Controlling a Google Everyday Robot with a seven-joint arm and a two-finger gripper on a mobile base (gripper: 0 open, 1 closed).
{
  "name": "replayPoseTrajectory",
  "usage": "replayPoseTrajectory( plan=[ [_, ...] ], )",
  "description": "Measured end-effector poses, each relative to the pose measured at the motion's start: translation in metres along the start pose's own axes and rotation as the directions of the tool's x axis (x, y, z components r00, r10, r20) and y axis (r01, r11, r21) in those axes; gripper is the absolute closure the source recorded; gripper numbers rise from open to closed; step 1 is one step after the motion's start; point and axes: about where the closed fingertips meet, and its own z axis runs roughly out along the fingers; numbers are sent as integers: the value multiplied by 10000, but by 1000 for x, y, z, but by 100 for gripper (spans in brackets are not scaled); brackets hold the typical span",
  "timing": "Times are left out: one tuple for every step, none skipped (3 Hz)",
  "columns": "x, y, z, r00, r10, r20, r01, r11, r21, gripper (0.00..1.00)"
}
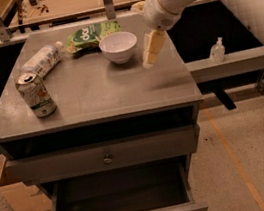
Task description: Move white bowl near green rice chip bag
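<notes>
The white bowl (118, 46) stands upright on the grey table top (89, 92), at the back and a little right of centre. The green rice chip bag (91, 33) lies flat just behind it to the left, and the bowl's rim is close to or touching the bag's front edge. My gripper (152, 53) points down over the table just to the right of the bowl. It is apart from the bowl and holds nothing.
A green-and-white drink can (36, 94) stands near the table's front left. A clear plastic bottle (42, 60) lies on its side behind the can. An open drawer (121, 201) juts out below. A small bottle (217, 51) stands on the ledge at right.
</notes>
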Motion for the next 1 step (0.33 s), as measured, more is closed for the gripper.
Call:
replayPoseTrajectory(
  plan=[
    [19,5,-23,9977,595,317,-600,9980,176,0]
  ],
)
